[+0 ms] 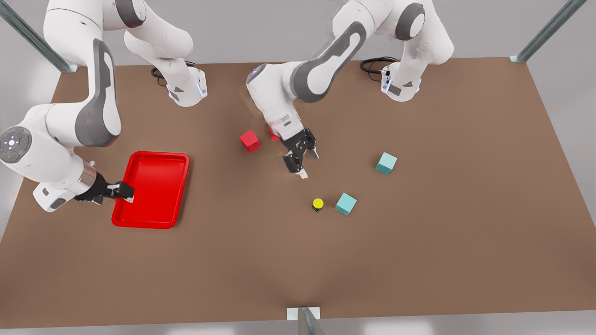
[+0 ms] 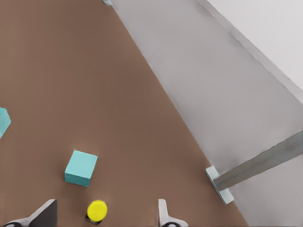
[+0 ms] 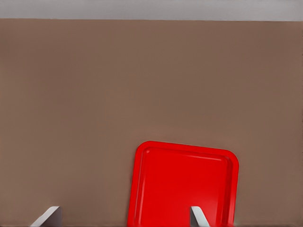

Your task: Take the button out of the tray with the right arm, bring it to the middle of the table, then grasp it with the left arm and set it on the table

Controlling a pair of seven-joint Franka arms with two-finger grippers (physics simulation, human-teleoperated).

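Note:
The button (image 1: 318, 204), a yellow cap on a dark body, stands upright on the brown table (image 1: 419, 260) near its middle, touching nothing. My left gripper (image 1: 307, 165) hovers just behind it, open and holding nothing. In the left wrist view the button (image 2: 97, 211) lies between the spread fingers of the left gripper (image 2: 105, 215), lower down on the table. The red tray (image 1: 160, 154) sits at the front view's left with nothing in it. My right gripper (image 1: 126, 191) is open at the tray's outer long rim. The right wrist view shows the tray (image 3: 184, 189) beyond the right gripper (image 3: 123, 216).
A teal cube (image 1: 346, 204) sits close beside the button, also seen as the teal cube (image 2: 81, 168). Another teal cube (image 1: 386, 163) lies farther to the front view's right. A red cube (image 1: 250, 141) and a second one (image 1: 274, 135), partly hidden, lie behind the left gripper.

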